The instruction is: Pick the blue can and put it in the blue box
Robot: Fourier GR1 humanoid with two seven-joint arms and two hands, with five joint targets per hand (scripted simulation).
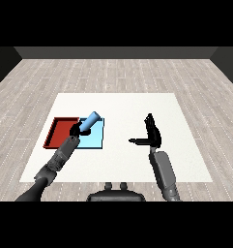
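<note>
Left hand (76, 130) grasping blue can (91, 120) (tilted) over blue tray (97, 140) | right hand (152, 135) released, fingers straight

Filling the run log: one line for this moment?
left hand: holds blue can, tilted | over blue tray | right hand: open, idle

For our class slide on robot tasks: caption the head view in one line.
Left hand holds the blue can tilted over the light blue tray; right hand open.

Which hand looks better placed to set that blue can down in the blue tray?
Left. The left hand already holds the blue can, tilted over the light blue tray. The right hand is open and off to the side.
</note>
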